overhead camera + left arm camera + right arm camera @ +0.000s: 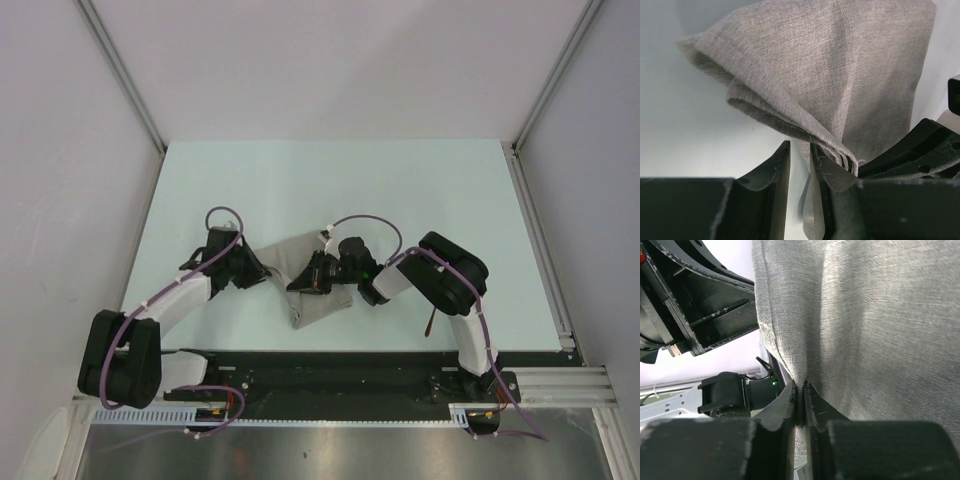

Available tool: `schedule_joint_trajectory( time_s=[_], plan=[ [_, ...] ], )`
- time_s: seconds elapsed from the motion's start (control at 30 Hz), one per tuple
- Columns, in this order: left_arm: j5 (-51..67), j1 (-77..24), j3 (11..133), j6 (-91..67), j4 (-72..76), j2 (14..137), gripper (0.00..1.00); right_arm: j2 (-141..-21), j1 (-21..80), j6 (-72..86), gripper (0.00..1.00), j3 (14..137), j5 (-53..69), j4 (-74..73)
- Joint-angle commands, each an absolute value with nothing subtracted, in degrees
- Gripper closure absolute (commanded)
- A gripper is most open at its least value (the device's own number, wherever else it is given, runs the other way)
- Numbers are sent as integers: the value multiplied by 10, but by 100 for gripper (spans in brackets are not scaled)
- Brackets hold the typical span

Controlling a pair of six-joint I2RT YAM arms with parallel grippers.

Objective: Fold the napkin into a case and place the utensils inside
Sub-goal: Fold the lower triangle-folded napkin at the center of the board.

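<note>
The right gripper (800,387) is clenched on the napkin (875,325), the cloth rising as a broad sheet straight ahead of its jaws. At the left gripper (800,147), a bunched fold slants past the tips of the nearly closed jaws to the right finger's outer side; they do not pinch it.

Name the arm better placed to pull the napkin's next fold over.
Right, probably: the right gripper is pinched shut on the napkin, while the left gripper shows a gap between its jaws, cloth only resting against one finger.
</note>
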State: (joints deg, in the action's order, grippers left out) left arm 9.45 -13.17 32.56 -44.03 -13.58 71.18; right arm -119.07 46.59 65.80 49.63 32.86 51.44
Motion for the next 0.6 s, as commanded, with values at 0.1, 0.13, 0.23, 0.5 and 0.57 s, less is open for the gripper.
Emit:
schedule_joint_trajectory(
  time_s=[0.1, 0.13, 0.23, 0.5, 0.57],
  plan=[
    [100, -168, 351, -460, -91, 765, 73, -1182, 465, 619, 74, 516, 346, 469],
    [98, -170, 356, -461, -90, 768, 74, -1178, 465, 600, 73, 525, 348, 454],
    [90, -179, 364, -460, -94, 766, 74, -1147, 468, 537, 63, 541, 334, 373],
    [80, -192, 364, -460, -91, 754, 73, -1080, 490, 338, 48, 658, 235, 46],
    [83, -192, 366, -459, -89, 759, 73, -1071, 500, 292, 43, 693, 208, -25]
  ],
)
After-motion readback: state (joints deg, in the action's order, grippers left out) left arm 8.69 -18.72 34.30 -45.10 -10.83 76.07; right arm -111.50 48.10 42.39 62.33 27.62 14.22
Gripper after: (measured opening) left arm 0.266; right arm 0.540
